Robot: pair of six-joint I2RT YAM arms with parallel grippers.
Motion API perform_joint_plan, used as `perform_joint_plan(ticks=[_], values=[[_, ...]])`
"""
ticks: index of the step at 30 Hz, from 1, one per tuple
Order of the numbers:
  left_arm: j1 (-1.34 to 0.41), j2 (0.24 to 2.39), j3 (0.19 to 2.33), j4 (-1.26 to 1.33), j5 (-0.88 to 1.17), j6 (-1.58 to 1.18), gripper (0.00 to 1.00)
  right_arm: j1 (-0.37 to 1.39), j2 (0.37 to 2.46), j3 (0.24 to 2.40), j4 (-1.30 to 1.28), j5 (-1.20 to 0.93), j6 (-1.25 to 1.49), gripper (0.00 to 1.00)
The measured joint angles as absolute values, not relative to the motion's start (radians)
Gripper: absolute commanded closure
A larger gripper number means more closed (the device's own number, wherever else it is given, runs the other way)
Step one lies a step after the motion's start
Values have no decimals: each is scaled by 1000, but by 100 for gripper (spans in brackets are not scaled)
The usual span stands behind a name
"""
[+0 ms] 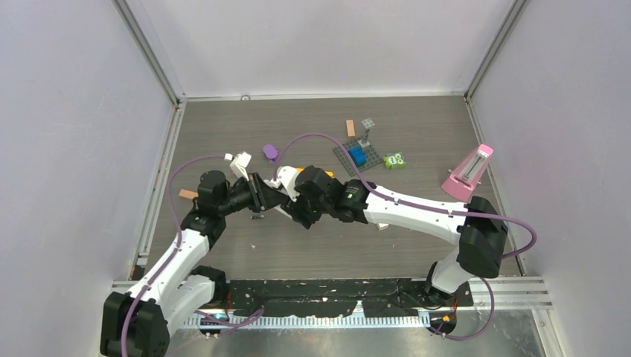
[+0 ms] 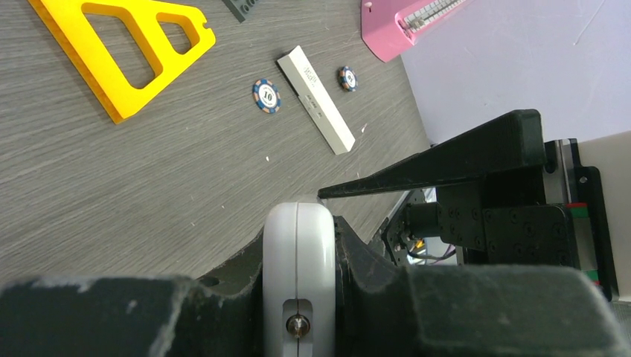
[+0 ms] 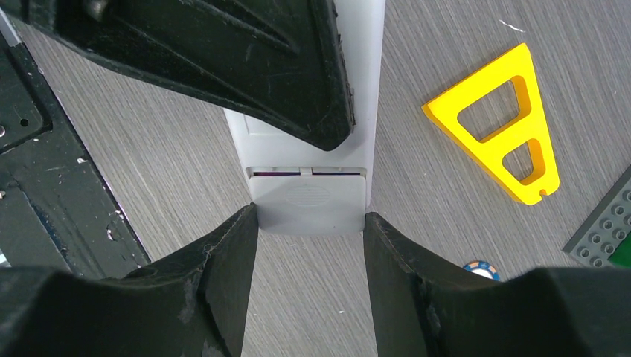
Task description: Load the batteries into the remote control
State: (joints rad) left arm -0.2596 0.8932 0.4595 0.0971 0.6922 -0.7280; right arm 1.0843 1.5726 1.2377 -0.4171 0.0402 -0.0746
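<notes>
Left jaws clamped the remote control (image 2: 298,260) edgewise over the desk (image 1: 320,253), steadying it for the other arm. Right jaws closed on the sides of its battery cover (image 3: 309,208), presumably to slide it home. Purple sliver (image 3: 279,172) in the gap above the cover: probably a battery, seated inside.

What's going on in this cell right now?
Both arms have the white remote between them at mid-table. The left gripper is clamped across its body. The right gripper pinches the battery cover at the remote's end from both sides. The cover sits nearly shut, with a thin dark gap along its inner edge. Whether batteries are inside can't be seen.
</notes>
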Motion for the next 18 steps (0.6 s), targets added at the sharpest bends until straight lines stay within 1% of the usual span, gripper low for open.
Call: perform_joint_plan(ticks=[12, 18], values=[[-252, 943, 459, 122, 722, -830, 100, 1072, 1578, 1253, -449, 19, -72, 60], [-247, 966, 459, 141, 749, -888, 100, 1066, 1578, 1272, -480, -2, -73, 56]])
